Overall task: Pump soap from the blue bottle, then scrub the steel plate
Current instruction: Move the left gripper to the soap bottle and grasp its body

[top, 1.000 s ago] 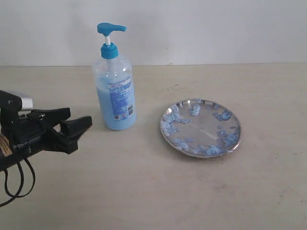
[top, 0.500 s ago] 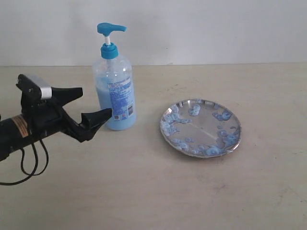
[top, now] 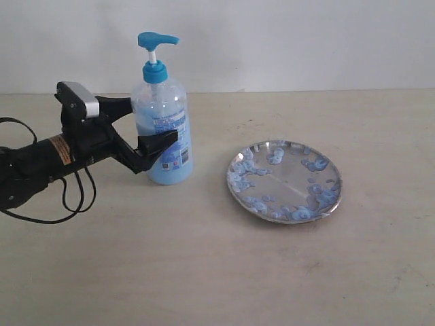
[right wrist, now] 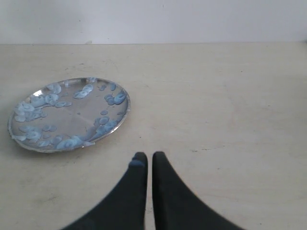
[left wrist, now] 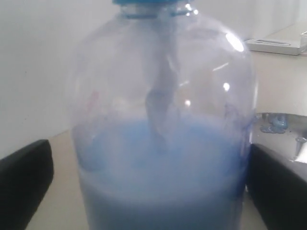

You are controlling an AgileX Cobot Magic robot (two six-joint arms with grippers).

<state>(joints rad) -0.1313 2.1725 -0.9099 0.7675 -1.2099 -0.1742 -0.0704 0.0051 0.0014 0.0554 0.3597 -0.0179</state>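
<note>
The blue bottle [top: 162, 115] stands upright at the back left of the table, its blue pump head [top: 156, 41] raised. Light blue soap [top: 151, 153] fills its lower half. My left gripper [top: 151, 121] is open, and the bottle's body stands between its two black fingers [top: 158, 142]. In the left wrist view the bottle [left wrist: 163, 120] fills the picture, a finger [left wrist: 26, 179] on each side and a gap on one side. The steel plate [top: 289, 180], dotted with soap blobs [top: 316, 163], lies to the right. My right gripper [right wrist: 149, 157] is shut, short of the plate [right wrist: 72, 120], with a blue smear on one fingertip [right wrist: 138, 163].
A white wall runs behind the table. The left arm's black cable [top: 75, 197] loops on the table at the left. A flat white object [left wrist: 276, 45] lies far off in the left wrist view. My right arm does not show in the exterior view.
My left gripper has risen from the table's left edge and moved right and back, until its open fingers stand on either side of the bottle. Bottle and plate have not moved.
</note>
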